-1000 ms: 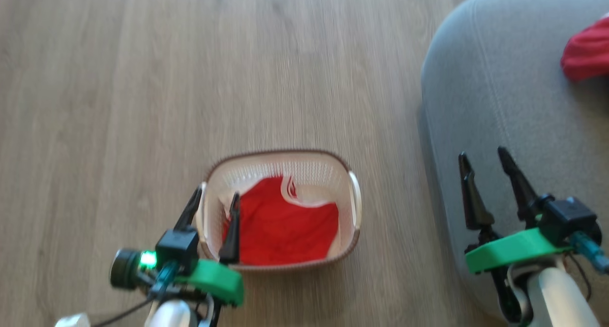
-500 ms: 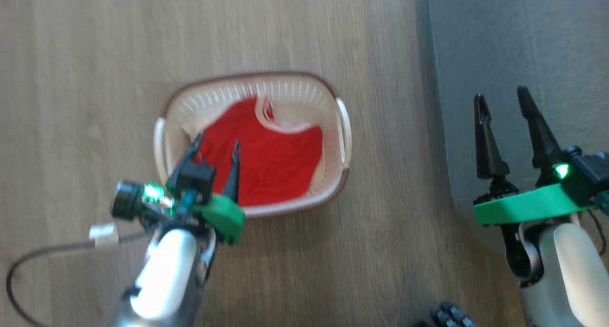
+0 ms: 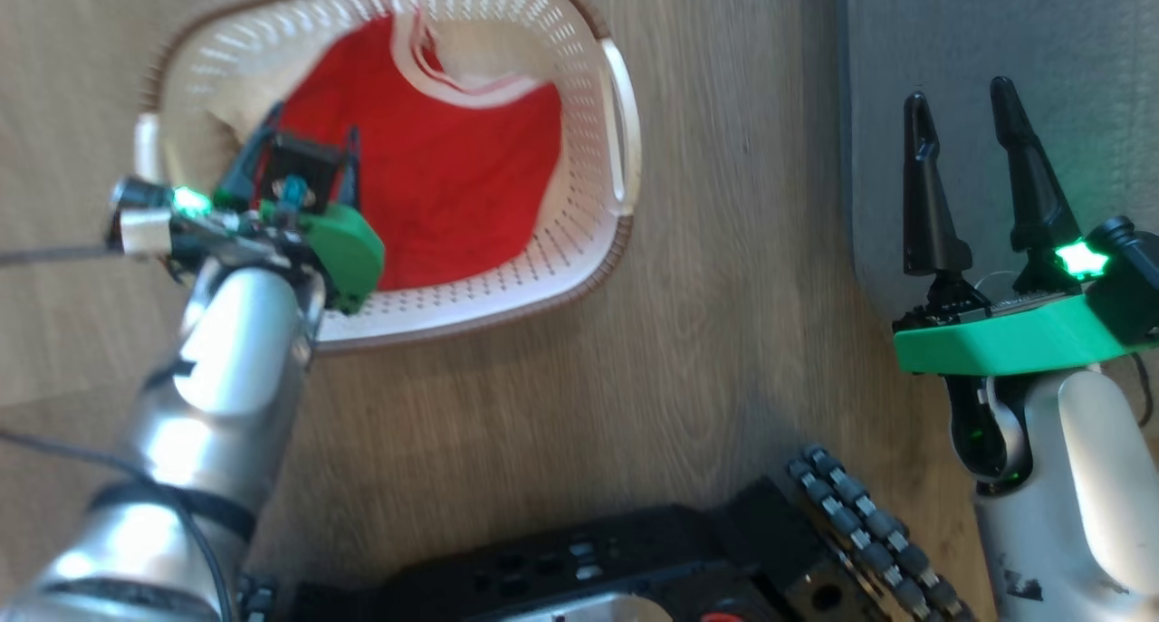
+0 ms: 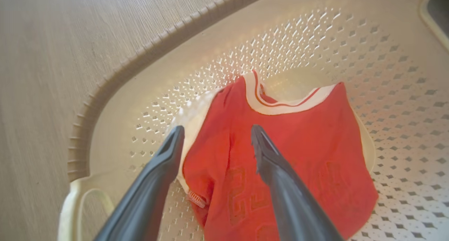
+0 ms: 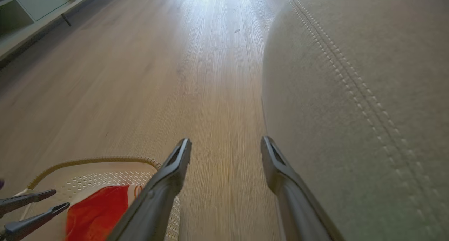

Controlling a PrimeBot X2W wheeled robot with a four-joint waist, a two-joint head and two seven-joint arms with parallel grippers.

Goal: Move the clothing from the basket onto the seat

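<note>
In the last second you brought the left end effector (image 3: 314,119) from the near rim of the basket (image 3: 579,233) down into it. The head bent along with it, so the basket stood high in the head view and the robot's dark base (image 3: 589,550) came in at the bottom; the basket itself did not seem to shift on the wooden floor (image 3: 742,332). The fingers were spread wide with nothing between them, one over the left part of the red jersey (image 3: 453,169) and one just beside its left edge; whether they touched the cloth I could not tell. The jersey lay flat on the basket's floor, its white collar toward the far wall. The right end effector (image 3: 958,90) stayed wide and empty over the edge of the grey sofa seat cushion (image 3: 1068,43). I judged the reach nearly done: you only needed to lower a little and close on the fabric, and the carrying was not yet begun.
</note>
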